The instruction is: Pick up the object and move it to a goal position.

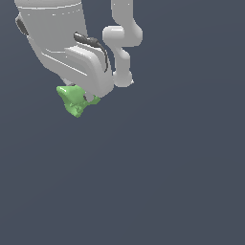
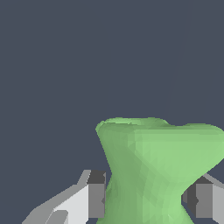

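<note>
Arm: white Panda arm [image 1: 62, 43] fills the exterior view's upper left, hiding most of the gripper [image 1: 85, 98].
Object: green spool-shaped piece [image 1: 72, 101] beneath it.
Wrist view: both pads [image 2: 96, 200] press the object's [image 2: 153, 170] narrow waist; jaws closed on it.
Surroundings: plain dark background.

Wrist view. The green piece [image 2: 153, 170] fills the lower part of the frame, running off the bottom edge. Shape: narrow at the waist, flaring wide toward its far end, with a lumpy, faceted, matte surface. Its far end has a rounded rim, slightly uneven.

End effector [image 2: 146, 200]: two fingers [image 2: 94, 199] visible, one on each side of the waist. Each shows a grey pad on a white body with a darker block above. Both pads sit at the narrow waist, pressed against or just touching the green surface; the piece is pinched between them.

Background is a uniform dark slate blue, featureless.
</note>
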Tool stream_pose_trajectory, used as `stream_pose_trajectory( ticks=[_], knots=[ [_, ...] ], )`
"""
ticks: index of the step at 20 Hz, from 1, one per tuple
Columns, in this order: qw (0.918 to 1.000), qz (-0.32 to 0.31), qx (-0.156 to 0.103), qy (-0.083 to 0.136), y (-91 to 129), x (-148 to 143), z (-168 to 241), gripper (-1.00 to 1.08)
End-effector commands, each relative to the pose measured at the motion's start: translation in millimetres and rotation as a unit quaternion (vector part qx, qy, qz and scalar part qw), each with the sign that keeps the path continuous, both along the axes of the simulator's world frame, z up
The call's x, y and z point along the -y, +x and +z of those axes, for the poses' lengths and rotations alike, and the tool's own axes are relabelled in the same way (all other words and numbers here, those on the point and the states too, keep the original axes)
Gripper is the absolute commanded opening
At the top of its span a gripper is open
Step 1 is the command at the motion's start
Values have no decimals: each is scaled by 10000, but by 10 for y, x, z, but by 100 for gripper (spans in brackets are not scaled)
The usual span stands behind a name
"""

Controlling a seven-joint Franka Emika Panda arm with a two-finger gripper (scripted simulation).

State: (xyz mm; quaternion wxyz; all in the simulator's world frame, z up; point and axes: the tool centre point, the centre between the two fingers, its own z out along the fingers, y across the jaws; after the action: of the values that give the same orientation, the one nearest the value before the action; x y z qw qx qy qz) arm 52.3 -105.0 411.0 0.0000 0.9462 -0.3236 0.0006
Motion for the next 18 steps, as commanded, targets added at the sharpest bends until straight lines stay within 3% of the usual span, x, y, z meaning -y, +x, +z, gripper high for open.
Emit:
stream_pose_trajectory(
  ticks=[1, 18],
  knots=[
    [10000, 2, -5, 0, 14, 42, 163, -100],
    [10000, 2, -5, 0, 81, 165, 616, -100]
  ],
)
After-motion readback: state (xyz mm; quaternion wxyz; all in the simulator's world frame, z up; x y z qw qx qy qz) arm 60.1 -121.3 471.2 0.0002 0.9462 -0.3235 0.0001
